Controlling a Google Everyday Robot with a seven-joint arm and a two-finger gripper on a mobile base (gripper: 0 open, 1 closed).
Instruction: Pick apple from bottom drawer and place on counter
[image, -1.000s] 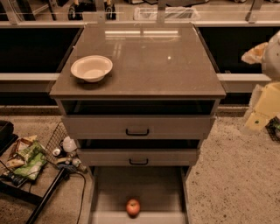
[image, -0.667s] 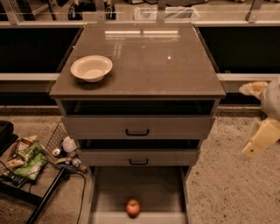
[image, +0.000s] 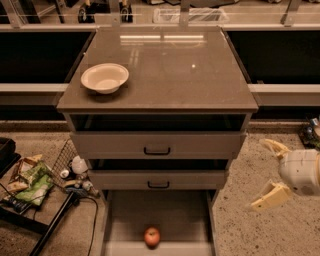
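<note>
The apple (image: 152, 236), small and red-orange, lies near the front of the open bottom drawer (image: 125, 220), a shallow tray pulled out below two drawers with black handles. The counter (image: 175, 70) is the glossy grey-brown top of the cabinet. My gripper (image: 268, 172) is at the right edge of the view, over the speckled floor, to the right of the cabinet and higher than the apple. Its two cream fingers (image: 270, 196) are spread apart and hold nothing.
A cream bowl (image: 104, 77) sits on the counter's left side. A wire basket (image: 67, 160) with small bottles, snack packets (image: 30, 180) and a black cable (image: 75, 210) lie on the floor left of the cabinet. Dark shelving runs behind.
My gripper has moved down along the right edge, from level with the counter to level with the two upper drawers. The apple and bowl have not moved.
</note>
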